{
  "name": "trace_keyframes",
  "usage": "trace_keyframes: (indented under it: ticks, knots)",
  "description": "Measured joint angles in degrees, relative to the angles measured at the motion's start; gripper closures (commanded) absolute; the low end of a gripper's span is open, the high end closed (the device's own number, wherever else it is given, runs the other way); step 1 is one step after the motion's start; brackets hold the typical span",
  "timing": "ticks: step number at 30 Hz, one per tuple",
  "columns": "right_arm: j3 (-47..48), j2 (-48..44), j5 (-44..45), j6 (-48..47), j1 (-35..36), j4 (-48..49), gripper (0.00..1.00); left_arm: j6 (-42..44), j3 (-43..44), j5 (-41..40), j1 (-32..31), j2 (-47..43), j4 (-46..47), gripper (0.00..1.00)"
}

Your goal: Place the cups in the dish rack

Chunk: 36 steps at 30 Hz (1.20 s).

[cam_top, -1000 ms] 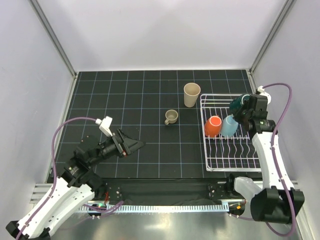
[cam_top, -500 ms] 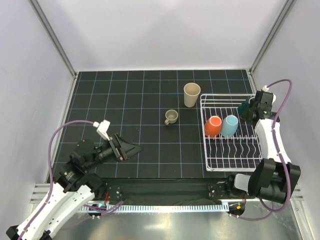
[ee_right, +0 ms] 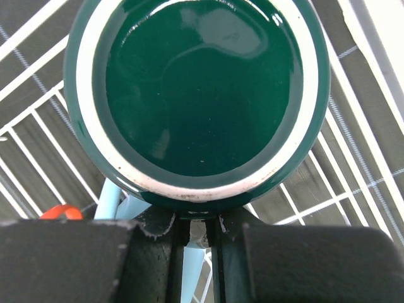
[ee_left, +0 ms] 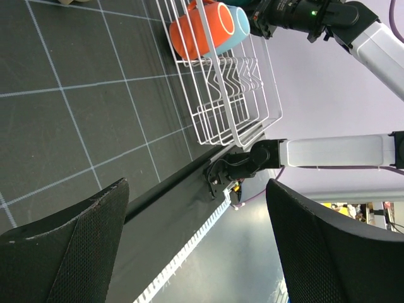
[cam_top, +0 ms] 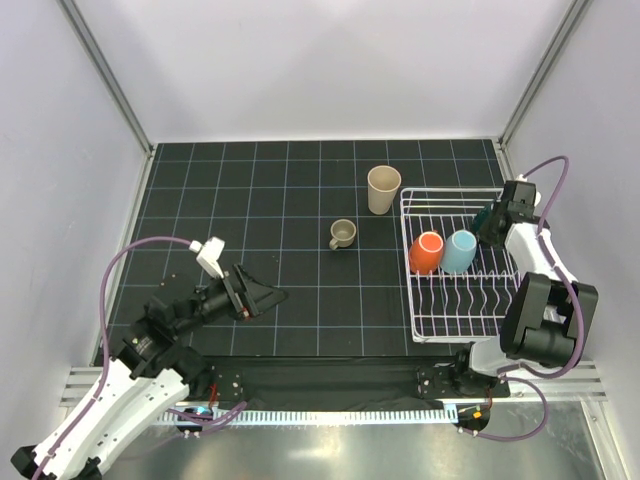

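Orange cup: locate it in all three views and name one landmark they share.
Top external: the orange cup lies right of centre, inside the white dish rack, beside the light blue mug.
Left wrist: the cup is at top centre, in the rack.
Right wrist: only an orange sliver shows at the lower left, below the dark teal mug.
Shared landmark: the rack's white wires.
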Motion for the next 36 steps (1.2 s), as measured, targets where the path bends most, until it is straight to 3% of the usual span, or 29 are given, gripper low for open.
trace_keyframes:
  ticks: [11,27,36]
  knots:
    - [0.22,4.28,0.48,0.26,-0.26,0.7,0.95,-0.02,-0.02,-0.81,-0.02,2.01,-0.22,0.15]
    - [0.98,6.58,0.42,1.55,-0.26,1.68,0.44,-1.86,-0.02,-1.84,-0.02,0.13,-3.04,0.18]
    - [3.54,4.02,1.38,3.41,-0.24,-4.7,0.39,-3.06,0.0,-4.22,0.0,-0.37,-7.21,0.22]
